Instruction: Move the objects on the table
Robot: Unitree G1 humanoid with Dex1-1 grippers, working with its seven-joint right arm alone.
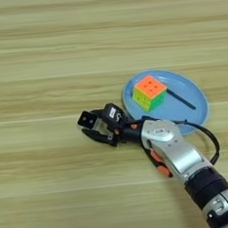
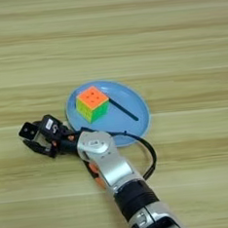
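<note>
on the tabletop (image 1: 41, 44) is the round light-blue plate (image 1: 189, 109), holding the puzzle cube (image 1: 150, 92) and, just right of it, the thin black stick (image 1: 181, 99). the silver forearm reaches in from the lower right, low over the wood and across orange pliers handles (image 1: 159, 163). the hand (image 1: 90, 126) sits left of the plate, fingers spread, pinching nothing. it should probably settle squarely round its target before closing.

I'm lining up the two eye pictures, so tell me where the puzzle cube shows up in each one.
Left eye view: the puzzle cube sits right of centre, on the left part of the blue plate.
Right eye view: the cube sits left of centre, on the same plate.
Shared landmark: the thin black stick just right of the cube.
</note>
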